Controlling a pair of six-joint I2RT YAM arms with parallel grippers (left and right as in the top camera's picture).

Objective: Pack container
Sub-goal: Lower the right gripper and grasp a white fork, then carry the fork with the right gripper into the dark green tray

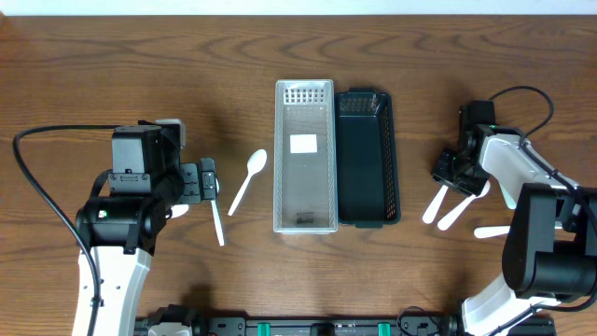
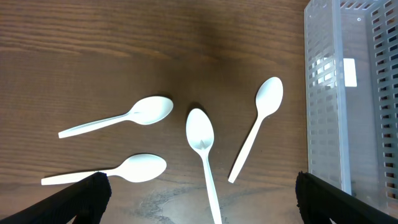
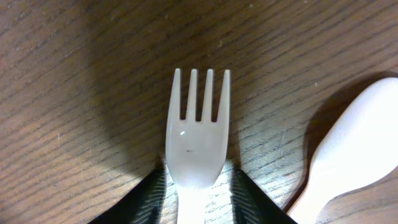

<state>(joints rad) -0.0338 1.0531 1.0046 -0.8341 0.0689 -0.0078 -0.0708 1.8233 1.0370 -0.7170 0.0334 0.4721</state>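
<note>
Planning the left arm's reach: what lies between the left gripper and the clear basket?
One white spoon lies between the left gripper and clear basket; overhead view shows it.

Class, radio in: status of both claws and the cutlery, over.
Left claw open over four spoons. Right claw closing around fork. Clear container unblocked.

Brown wooden table (image 1: 112,65) carries a clear slotted plastic basket (image 1: 279,159); dark plastic basket (image 1: 395,159) touching its right side, white plastic spoons (image 2: 148,112) left, white plastic fork (image 3: 196,143) farther right.
</note>
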